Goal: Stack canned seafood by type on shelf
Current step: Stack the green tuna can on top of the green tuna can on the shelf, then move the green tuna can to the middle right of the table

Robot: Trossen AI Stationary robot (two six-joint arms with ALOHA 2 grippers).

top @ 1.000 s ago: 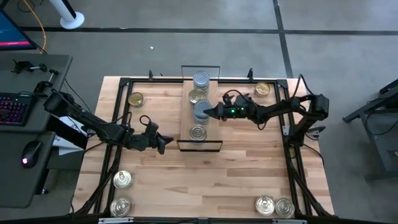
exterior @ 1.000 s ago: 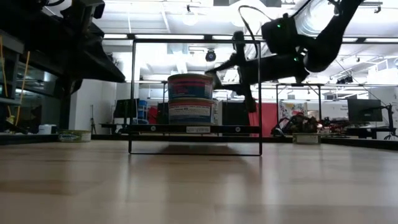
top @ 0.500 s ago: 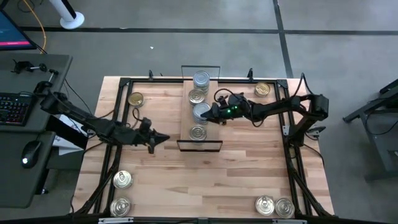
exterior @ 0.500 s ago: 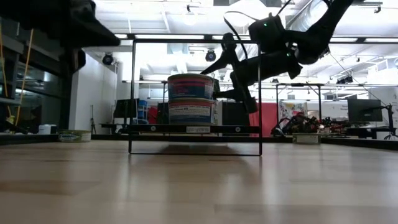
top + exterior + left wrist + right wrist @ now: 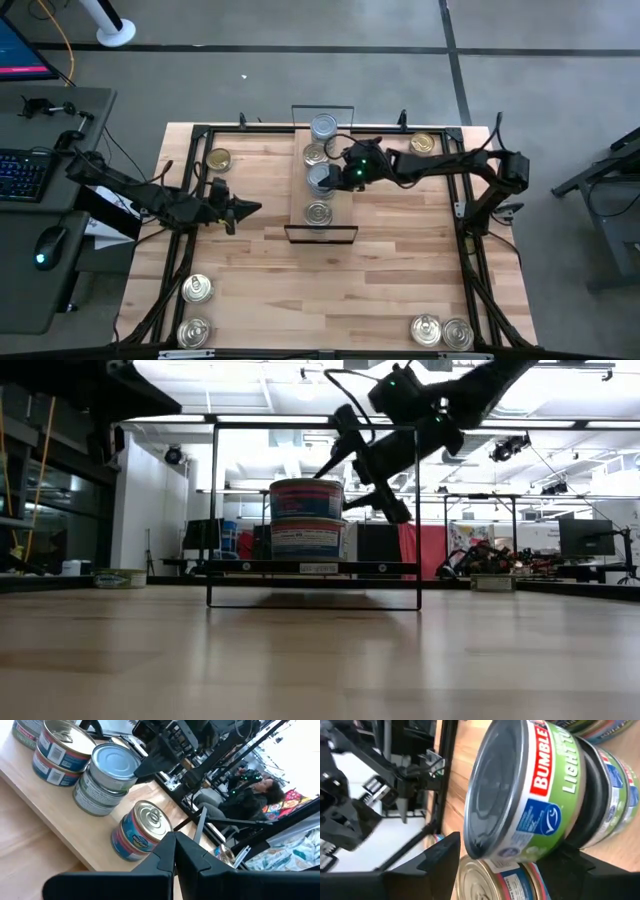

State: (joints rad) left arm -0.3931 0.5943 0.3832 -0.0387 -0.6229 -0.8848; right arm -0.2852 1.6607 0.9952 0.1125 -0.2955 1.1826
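On my left, two loose tins (image 5: 196,290) sit near the front corner of the butcher-block table (image 5: 330,280), and one gold-topped tin (image 5: 218,159) sits farther back. My left gripper (image 5: 252,208) hangs over bare wood well short of the shelf, fingers (image 5: 170,851) pressed together on nothing.

In the middle stands the shelf (image 5: 297,205) — a narrow light-wood plank with black wire frames (image 5: 214,510) at its ends. Tins run along it: a silver stack (image 5: 323,126) at the back, a gold-topped one (image 5: 316,154) next, a silver-topped stack (image 5: 320,177) beside my right gripper, and a gold-topped tin (image 5: 319,212) nearest the front. From table height I see a two-high stack with blue and red labels (image 5: 306,518) on the plank.

My right gripper (image 5: 337,172) is at that silver-topped stack, jaws spread wide — its fingers (image 5: 437,857) flank a green-labelled tuna tin (image 5: 520,795), though whether they touch it I can't tell.

On the right, one gold-topped tin (image 5: 423,144) sits at the back corner and two tins (image 5: 441,331) at the front.
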